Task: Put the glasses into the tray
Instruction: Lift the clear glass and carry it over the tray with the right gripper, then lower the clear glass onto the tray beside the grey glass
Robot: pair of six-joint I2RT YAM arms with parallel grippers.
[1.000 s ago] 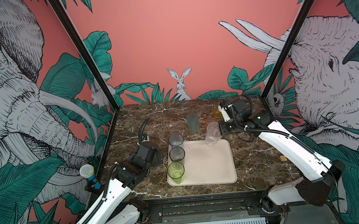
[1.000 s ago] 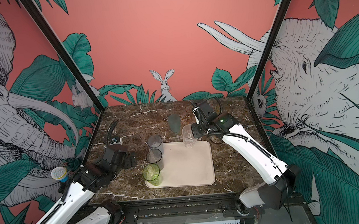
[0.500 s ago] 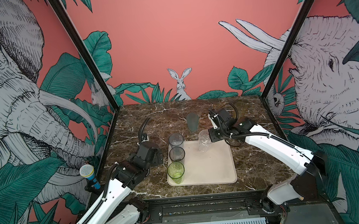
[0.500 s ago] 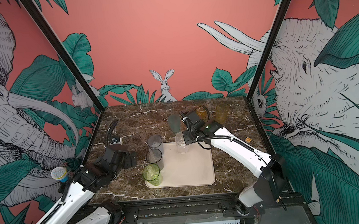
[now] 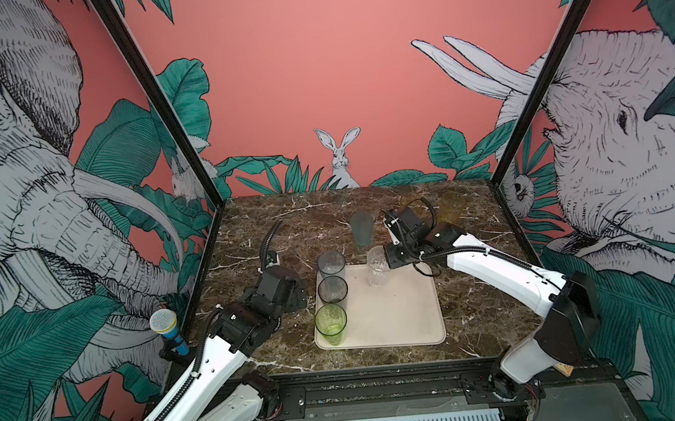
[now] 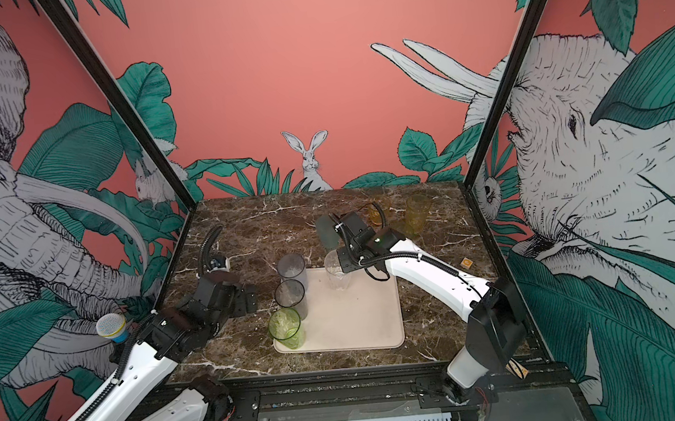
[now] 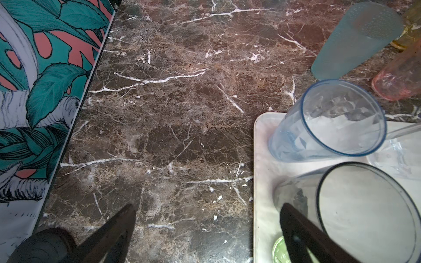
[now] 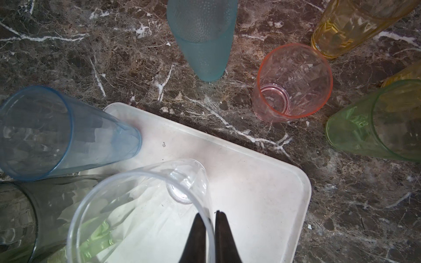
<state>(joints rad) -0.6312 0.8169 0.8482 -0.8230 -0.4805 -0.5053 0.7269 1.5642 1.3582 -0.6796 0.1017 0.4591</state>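
The right end effector [image 8: 208,218] pinches the rim of the clear tumbler [image 5: 377,267], upright inside the cream tray [image 5: 399,318] near its far edge. The left end effector [image 7: 207,206] gapes wide, empty, above the desk [image 7: 182,113] just left of the tray.

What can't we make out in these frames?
- pink glass: hidden behind the right arm in both top views.
- clear glass base: on the tray or just above it, no view settles.
- amber glass: cut off by the right wrist view's edge.
- lime glass: left wrist view, cut off by the edge, behind the left fingers.
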